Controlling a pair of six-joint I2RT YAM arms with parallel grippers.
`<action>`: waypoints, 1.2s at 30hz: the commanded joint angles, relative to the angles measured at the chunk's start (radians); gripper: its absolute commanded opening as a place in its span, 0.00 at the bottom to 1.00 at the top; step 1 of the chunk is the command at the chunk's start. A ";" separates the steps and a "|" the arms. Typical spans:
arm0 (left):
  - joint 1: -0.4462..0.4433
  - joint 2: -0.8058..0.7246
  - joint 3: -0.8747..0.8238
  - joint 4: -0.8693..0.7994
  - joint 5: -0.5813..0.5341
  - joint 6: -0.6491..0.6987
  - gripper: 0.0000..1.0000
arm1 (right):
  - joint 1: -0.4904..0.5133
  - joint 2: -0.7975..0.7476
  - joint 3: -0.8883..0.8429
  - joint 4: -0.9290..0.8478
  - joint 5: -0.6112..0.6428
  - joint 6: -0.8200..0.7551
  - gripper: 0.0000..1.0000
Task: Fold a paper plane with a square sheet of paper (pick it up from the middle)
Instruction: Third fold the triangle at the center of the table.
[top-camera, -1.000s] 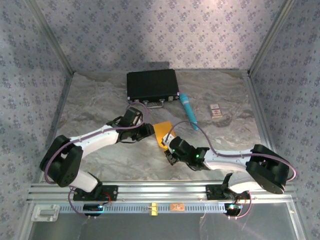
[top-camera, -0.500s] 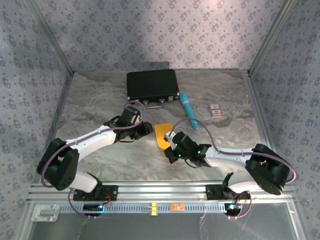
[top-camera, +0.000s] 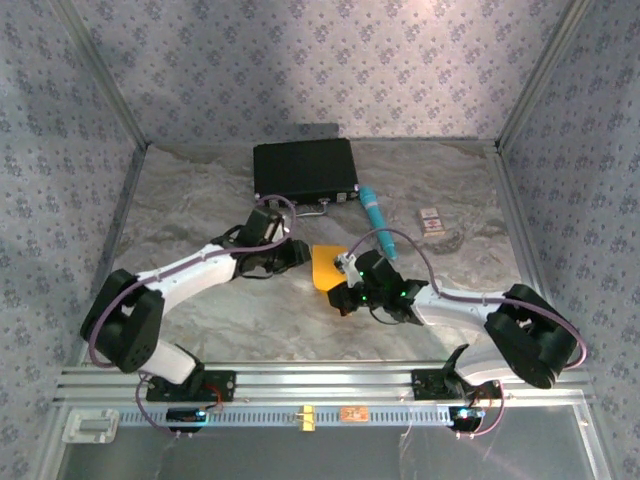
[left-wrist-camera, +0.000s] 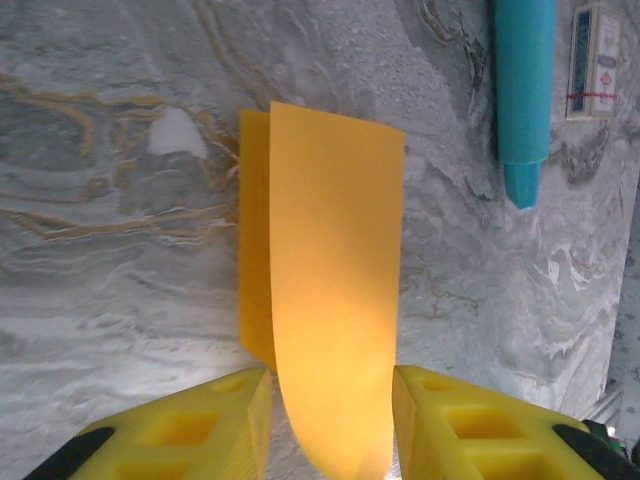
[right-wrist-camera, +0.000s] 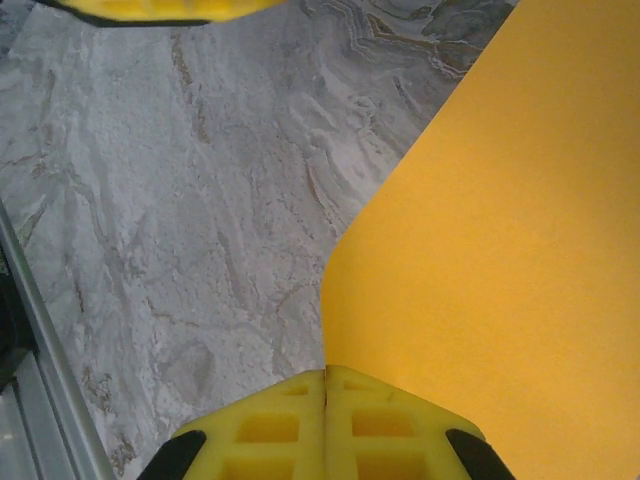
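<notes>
Sheet: the square sheet of paper (left-wrist-camera: 334, 270), orange-yellow, sits mid-frame in the left wrist view. One layer is held up off the marbled tabletop (left-wrist-camera: 110, 300). A second layer curls up off it and runs down to the bottom edge. From above it lies centre frame, between the two wrists.

Left gripper (left-wrist-camera: 328, 385): jaws apart, one yellow finger each side of the raised flap. The flap's right edge looks to touch the right finger. A sliver of table shows on the left. No clamp evident.

Right gripper (right-wrist-camera: 326, 392): jaws pressed together, no gap at the seam. The paper's edge runs straight into that seam at lower centre of the right wrist view. Judged a pinch on the sheet near its border.

Surroundings: teal pen-like tube (left-wrist-camera: 524, 90) upper right, apart from the sheet. A small printed carton (left-wrist-camera: 594, 60) is just beyond it. A black case (top-camera: 305, 170) is at upper centre in the top view.

Risks:
- The right pinch sits close to the edge, so a sideways tug could slip it off or tear the border.
- If the left jaws close edge-on against the flap, it may buckle instead of folding flat.
- The sheet hangs from the right gripper, so a pull from either arm could drag it and skew the crease.
</notes>
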 joint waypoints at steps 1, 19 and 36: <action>0.001 0.061 0.066 0.021 0.083 0.055 0.35 | -0.010 0.026 -0.007 0.035 -0.069 0.027 0.04; -0.044 0.514 0.428 -0.212 0.130 0.259 0.16 | -0.040 0.068 -0.028 0.086 -0.108 0.036 0.04; -0.060 0.570 0.417 -0.238 0.082 0.293 0.15 | -0.147 0.098 -0.010 0.017 -0.142 -0.034 0.05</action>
